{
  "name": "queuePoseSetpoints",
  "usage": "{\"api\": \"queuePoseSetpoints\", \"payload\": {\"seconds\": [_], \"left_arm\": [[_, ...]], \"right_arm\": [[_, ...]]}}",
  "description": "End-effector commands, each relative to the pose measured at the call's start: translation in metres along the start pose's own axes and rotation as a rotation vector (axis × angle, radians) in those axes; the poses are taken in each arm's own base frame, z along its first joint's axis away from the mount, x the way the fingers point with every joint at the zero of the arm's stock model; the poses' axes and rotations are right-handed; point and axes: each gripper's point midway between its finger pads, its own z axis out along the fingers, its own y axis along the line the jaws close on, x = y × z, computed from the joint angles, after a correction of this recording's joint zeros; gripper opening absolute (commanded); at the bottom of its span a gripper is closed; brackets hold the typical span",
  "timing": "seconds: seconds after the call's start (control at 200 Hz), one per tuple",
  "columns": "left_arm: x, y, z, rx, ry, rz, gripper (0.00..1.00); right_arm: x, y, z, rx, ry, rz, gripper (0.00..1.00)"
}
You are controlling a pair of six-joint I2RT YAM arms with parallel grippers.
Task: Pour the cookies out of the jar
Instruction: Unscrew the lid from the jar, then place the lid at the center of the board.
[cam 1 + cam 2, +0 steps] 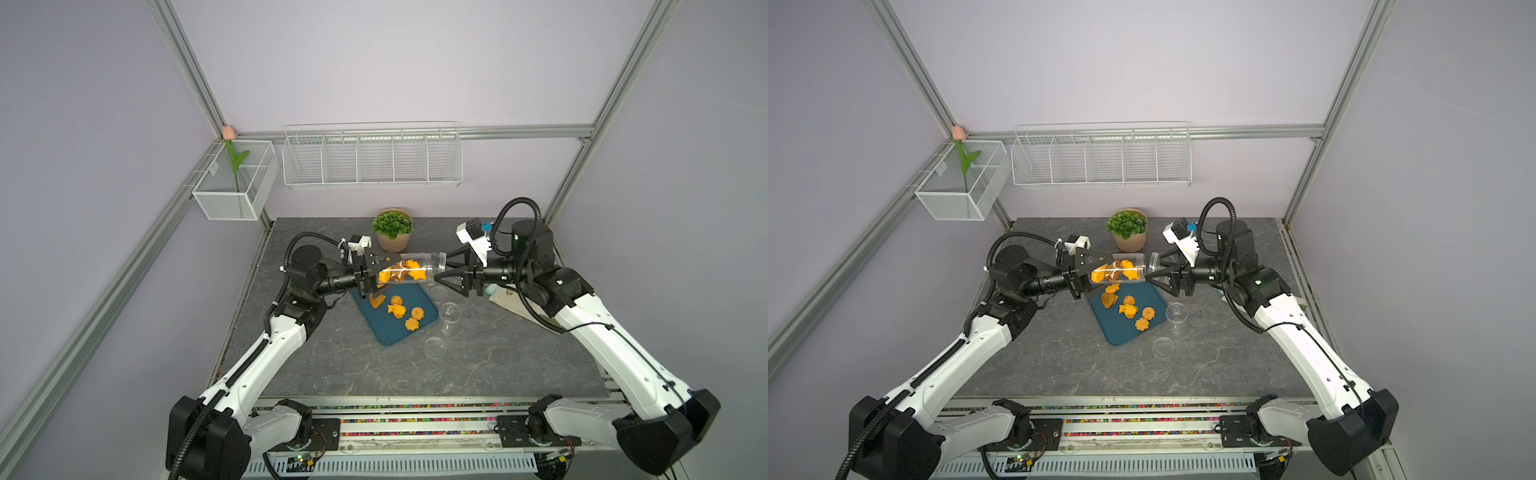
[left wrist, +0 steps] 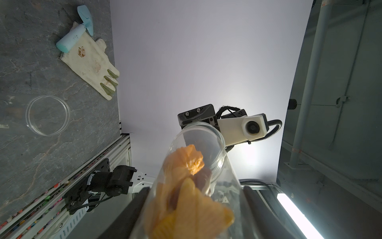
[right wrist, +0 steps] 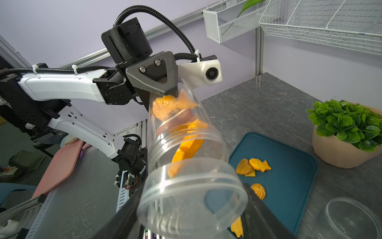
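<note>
The jar (image 1: 430, 268) lies sideways within left hand (image 1: 382, 278).

A: Where do you lose the jar (image 2: 194, 178)?
B: Your left wrist view cuts off its base. In a top view, your right arm (image 1: 602, 332) hides most of the glove (image 1: 508, 300).

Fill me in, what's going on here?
The left claw grips a clear jar on its side over a teal tray. The right claw holds the jar's lid just off the mouth. Several cookies lie on the tray; more are inside the jar.
</note>
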Motion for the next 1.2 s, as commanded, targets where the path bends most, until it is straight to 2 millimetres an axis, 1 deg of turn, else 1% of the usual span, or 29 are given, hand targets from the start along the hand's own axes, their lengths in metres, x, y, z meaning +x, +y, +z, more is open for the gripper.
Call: {"api": "queuePoseSetpoints", "payload": {"seconds": [0.0,0.075,0.18,0.41,0.51,0.59,0.705,0.745,0.755,0.78,0.795,0.8,0.815,0.875,0.885,0.9,1.03,1.195], "left_arm": [[0.002,-0.014,-0.003,0.037,-0.003,0.042,0.65],[0.002,-0.014,-0.003,0.039,-0.003,0.045,0.65],[0.002,-0.014,-0.003,0.039,-0.002,0.050,0.65],[0.003,-0.012,-0.003,0.040,-0.001,0.055,0.65],[0.003,-0.011,-0.003,0.039,-0.001,0.055,0.65],[0.003,-0.011,-0.004,0.039,-0.002,0.058,0.65],[0.003,-0.009,-0.004,0.035,-0.003,0.056,0.65],[0.004,-0.008,-0.004,0.034,-0.003,0.056,0.65],[0.003,-0.008,-0.004,0.034,-0.004,0.056,0.65],[0.004,-0.007,-0.004,0.033,-0.003,0.055,0.65],[0.004,-0.007,-0.004,0.033,-0.005,0.054,0.65],[0.004,-0.007,-0.004,0.032,-0.005,0.053,0.65],[0.004,-0.006,-0.005,0.032,-0.006,0.053,0.65],[0.005,-0.004,-0.005,0.030,-0.005,0.050,0.65],[0.005,-0.004,-0.006,0.029,-0.006,0.049,0.65],[0.006,-0.003,-0.006,0.030,-0.005,0.049,0.65],[0.009,-0.002,-0.007,0.029,-0.005,0.046,0.65],[0.012,0.001,-0.010,0.026,-0.006,0.040,0.65]], "right_arm": [[0.006,0.006,-0.016,0.043,0.010,0.049,0.67],[0.014,0.008,-0.023,0.072,0.031,0.094,0.68],[0.031,0.012,-0.033,0.117,0.068,0.162,0.70],[0.075,0.018,-0.059,0.252,0.109,0.341,0.69],[0.094,0.017,-0.071,0.328,0.110,0.416,0.70],[0.119,0.010,-0.081,0.422,0.150,0.495,0.70],[0.173,-0.007,-0.097,0.614,0.244,0.697,0.70],[0.187,-0.010,-0.100,0.653,0.253,0.765,0.70],[0.195,-0.009,-0.101,0.663,0.273,0.793,0.70],[0.204,-0.008,-0.101,0.673,0.281,0.836,0.70],[0.204,-0.008,-0.101,0.675,0.272,0.852,0.70],[0.209,-0.008,-0.101,0.678,0.281,0.865,0.70],[0.218,-0.009,-0.100,0.683,0.289,0.890,0.70],[0.233,-0.008,-0.099,0.698,0.289,0.973,0.70],[0.230,-0.010,-0.097,0.693,0.267,0.971,0.70],[0.232,-0.011,-0.096,0.692,0.259,0.978,0.70],[0.252,-0.012,-0.097,0.717,0.247,1.049,0.70],[0.278,-0.010,-0.099,0.745,0.285,1.116,0.70]]}}
